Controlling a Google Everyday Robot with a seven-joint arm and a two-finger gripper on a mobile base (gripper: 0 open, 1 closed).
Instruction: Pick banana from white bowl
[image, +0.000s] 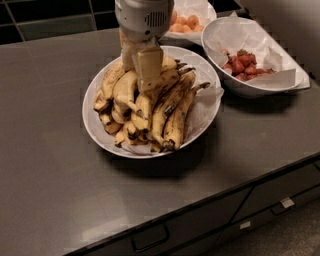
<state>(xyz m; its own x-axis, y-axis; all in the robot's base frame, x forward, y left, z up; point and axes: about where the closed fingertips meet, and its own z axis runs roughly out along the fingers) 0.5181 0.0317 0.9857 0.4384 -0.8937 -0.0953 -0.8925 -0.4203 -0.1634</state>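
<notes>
The wide, shallow white bowl sits in the middle of the dark counter, with a white paper liner showing at its right rim. It holds a heap of yellow bananas with brown and black spots. My gripper comes down from the top of the view, its grey wrist above and its pale fingers reaching into the top of the heap at the bowl's back middle. The fingertips are down among the bananas.
A deeper white bowl of red fruit stands to the right at the back. A white bowl of small orange fruit stands behind, partly hidden by the wrist. The counter's front edge runs above drawers with handles.
</notes>
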